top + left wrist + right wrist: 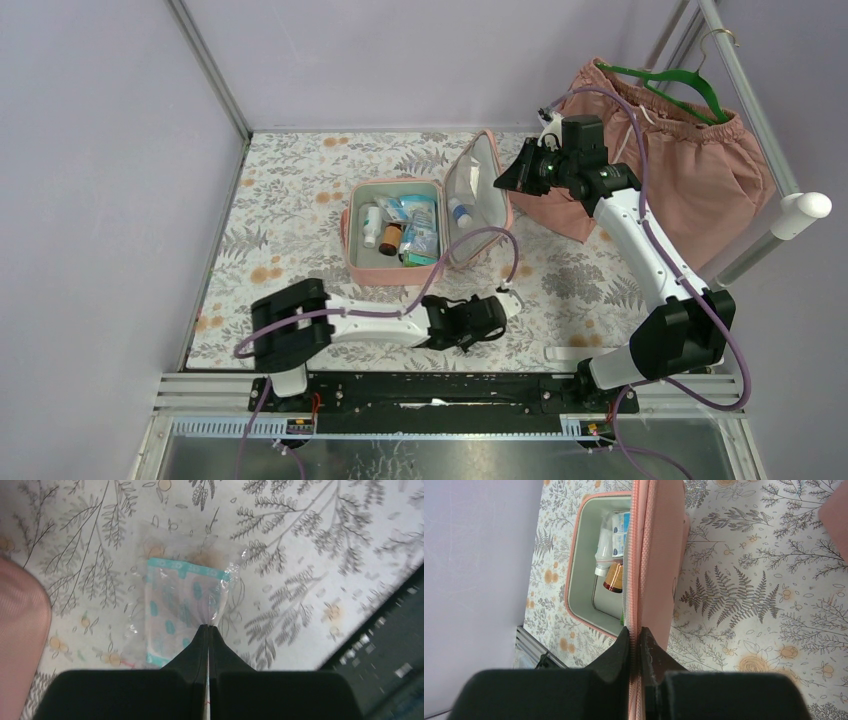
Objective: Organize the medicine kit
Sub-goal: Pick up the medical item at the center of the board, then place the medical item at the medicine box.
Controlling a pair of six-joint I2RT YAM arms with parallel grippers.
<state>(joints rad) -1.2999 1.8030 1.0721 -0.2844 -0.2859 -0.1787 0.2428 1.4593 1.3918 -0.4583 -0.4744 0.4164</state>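
Note:
The pink medicine kit lies open mid-table, with bottles and teal packets inside. Its lid stands up on the right side. My right gripper is shut on the lid's zipper edge; the right wrist view shows the fingers pinching that edge, with the lid and an amber bottle beyond. My left gripper is low over the table, right of the kit's near corner. In the left wrist view it is shut on a clear plastic packet with a teal pattern.
Pink drawstring shorts hang on a green hanger at the back right, behind the right arm. A white strip lies near the right arm's base. The kit's corner is left of the packet. A black rail borders the near edge.

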